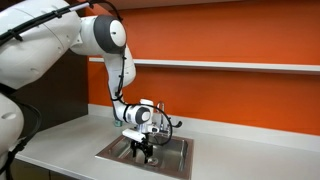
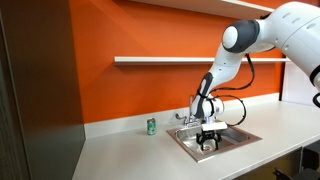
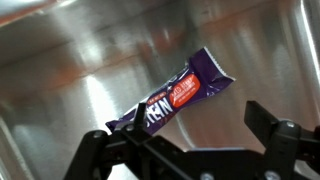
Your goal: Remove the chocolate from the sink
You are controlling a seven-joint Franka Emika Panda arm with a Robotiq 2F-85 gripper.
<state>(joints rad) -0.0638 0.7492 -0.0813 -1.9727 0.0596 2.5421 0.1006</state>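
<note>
Low in the middle of both exterior views, the sink [image 1: 172, 156] [image 2: 238, 140] sits in a grey counter [image 1: 60, 150] [image 2: 120, 152] below an orange wall [image 1: 230, 35], and the white arm [image 1: 108, 38] [image 2: 250, 38] bends down over it so that the gripper [image 1: 143, 151] [image 2: 209, 144] hangs inside the basin. A chrome tap [image 1: 172, 124] [image 2: 187, 118] stands at the basin's back edge, just beside the gripper. In an exterior view a small green can [image 2: 152, 126] stands upright on the counter to the left of the sink, apart from it, and a pale shelf [image 2: 160, 60] runs along the wall above. The chocolate is too small to pick out in either exterior view. The wrist view shows it plainly: the chocolate [image 3: 180, 95] is a wrapped bar, purple with a red band and white lettering, lying slantwise across the middle of the frame from lower left to upper right, on the shiny steel floor of the sink [image 3: 70, 50]. The gripper [image 3: 185, 142] comes in from the bottom edge with its two dark fingers [image 3: 272, 128] spread wide, one at lower left and one at lower right, so it is released and clamps nothing. The bar's lower end overlaps the finger at lower left; whether they touch cannot be told.
</note>
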